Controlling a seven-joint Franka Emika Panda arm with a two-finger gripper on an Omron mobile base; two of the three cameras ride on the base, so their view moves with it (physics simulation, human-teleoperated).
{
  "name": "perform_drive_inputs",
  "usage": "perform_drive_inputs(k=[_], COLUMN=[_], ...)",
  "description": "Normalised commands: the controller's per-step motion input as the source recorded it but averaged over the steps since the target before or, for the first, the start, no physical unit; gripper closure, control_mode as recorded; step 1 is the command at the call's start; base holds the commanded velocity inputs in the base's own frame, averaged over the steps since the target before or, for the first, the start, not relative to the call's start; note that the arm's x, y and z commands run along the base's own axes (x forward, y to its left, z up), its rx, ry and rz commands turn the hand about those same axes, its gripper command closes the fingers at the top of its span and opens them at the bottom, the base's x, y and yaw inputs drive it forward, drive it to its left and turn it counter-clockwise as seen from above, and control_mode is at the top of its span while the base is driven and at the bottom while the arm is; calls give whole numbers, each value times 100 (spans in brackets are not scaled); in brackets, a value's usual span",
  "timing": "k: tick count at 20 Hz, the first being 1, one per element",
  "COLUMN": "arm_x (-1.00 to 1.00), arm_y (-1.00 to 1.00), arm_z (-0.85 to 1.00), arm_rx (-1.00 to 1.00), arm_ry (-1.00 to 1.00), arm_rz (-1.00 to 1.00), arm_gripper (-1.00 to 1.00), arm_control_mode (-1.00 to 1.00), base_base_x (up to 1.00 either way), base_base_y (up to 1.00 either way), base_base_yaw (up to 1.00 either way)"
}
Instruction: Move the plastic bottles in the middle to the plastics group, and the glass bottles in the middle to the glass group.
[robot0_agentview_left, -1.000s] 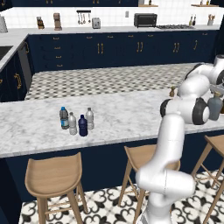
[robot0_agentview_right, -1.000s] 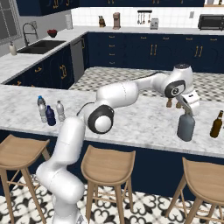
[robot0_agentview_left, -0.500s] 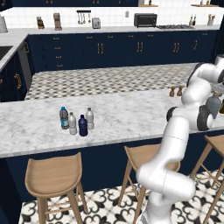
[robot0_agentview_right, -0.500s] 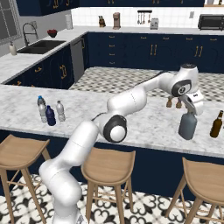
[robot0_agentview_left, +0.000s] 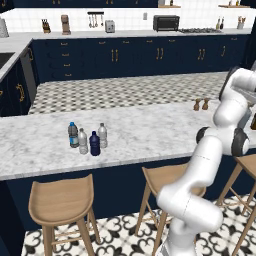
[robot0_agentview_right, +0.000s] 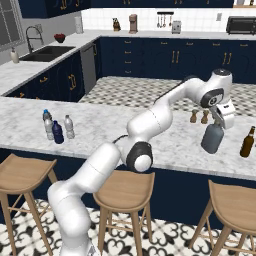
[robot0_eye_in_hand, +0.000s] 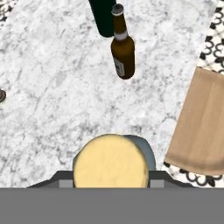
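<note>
While my pincer (robot0_agentview_right: 218, 121) stays clamped on the neck of the grey-green glass bottle (robot0_agentview_right: 212, 138), just under its tan cork top (robot0_eye_in_hand: 109, 159), the bottle hangs a little above the marble surface (robot0_agentview_right: 165, 135) at its right end. A brown beer bottle (robot0_agentview_right: 247, 142) stands near it on the right, beside a dark green bottle (robot0_eye_in_hand: 103, 16). Far to the left stand the navy bottle (robot0_agentview_left: 94, 144), two clear bottles (robot0_agentview_left: 82, 141) (robot0_agentview_left: 102, 136) and the blue-capped water bottle (robot0_agentview_left: 73, 134) clustered together.
</note>
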Motion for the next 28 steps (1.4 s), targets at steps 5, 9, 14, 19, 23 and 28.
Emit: perform_drive_inputs(k=[5,9,14,19,23,28], arm_x=[-71,-72,-8,-26,20,20], arm_y=[80,71,20,18,0,0], arm_z=[-84,-95,-84,-93,-16,-8], arm_rx=[-42,-45,-31,-32,-3,-5], arm_ry=[-36,-32,-29,-26,0,3], arm_rz=[0,0,0,6,0,0], arm_gripper=[100,100,100,100,100,100], arm_control_mode=[-100,-100,-100,-100,-100,-100], base_base_x=[0,0,0,0,0,0], base_base_y=[0,0,0,0,0,0], base_base_yaw=[0,0,0,0,0,0])
